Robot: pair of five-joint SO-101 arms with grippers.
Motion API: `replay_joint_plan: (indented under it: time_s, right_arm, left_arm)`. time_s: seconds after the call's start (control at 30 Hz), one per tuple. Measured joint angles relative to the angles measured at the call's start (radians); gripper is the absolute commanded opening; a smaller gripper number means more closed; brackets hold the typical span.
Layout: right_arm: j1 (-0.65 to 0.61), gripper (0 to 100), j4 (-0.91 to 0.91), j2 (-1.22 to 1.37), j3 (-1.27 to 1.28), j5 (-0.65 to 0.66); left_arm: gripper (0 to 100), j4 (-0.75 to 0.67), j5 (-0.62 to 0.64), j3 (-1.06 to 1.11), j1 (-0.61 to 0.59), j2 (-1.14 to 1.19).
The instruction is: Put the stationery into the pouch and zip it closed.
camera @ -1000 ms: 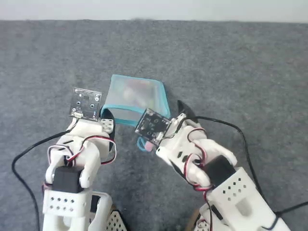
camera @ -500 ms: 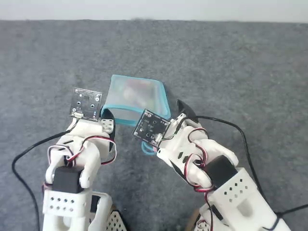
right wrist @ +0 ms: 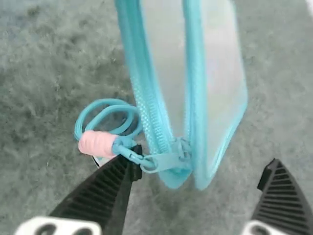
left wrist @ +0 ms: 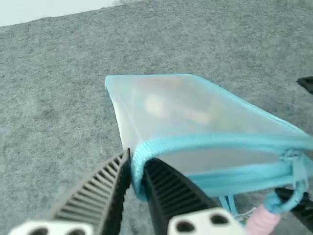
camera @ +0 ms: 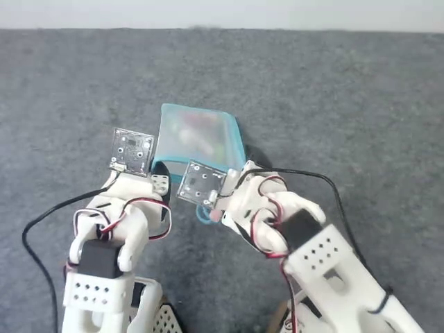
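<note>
A translucent pouch with teal trim is held up over the grey carpet between the two arms, with coloured stationery dimly visible inside. My left gripper is shut on the pouch's teal zipper edge at one corner. My right gripper is open, its fingers wide apart either side of the pouch's other zipper end. The zipper slider sits at that end, beside one black finger. From it hang a teal cord loop and a pink bead. Both also appear in the left wrist view, bead.
Grey carpet covers the table on all sides of the pouch. The right arm's body and its black cable lie to the right of the pouch. A pale wall runs along the far edge.
The right arm has swung left toward the left arm, its wrist board now over the pouch's near edge. The left wrist has shifted slightly right, still holding the pouch.
</note>
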Motion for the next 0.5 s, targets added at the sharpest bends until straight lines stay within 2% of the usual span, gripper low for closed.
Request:
replay_joint_plan:
  time_s: [0.1,0.5]
  right_arm:
    - [0.008,28.0,-0.006,0.011,0.000,0.002]
    - [0.037,27.8,-0.006,0.011,-0.002,0.006]
  left_arm:
    - [1,0.000,0.000,0.000,0.000,0.000]
    - [1,0.000,0.000,0.000,0.005,0.000]
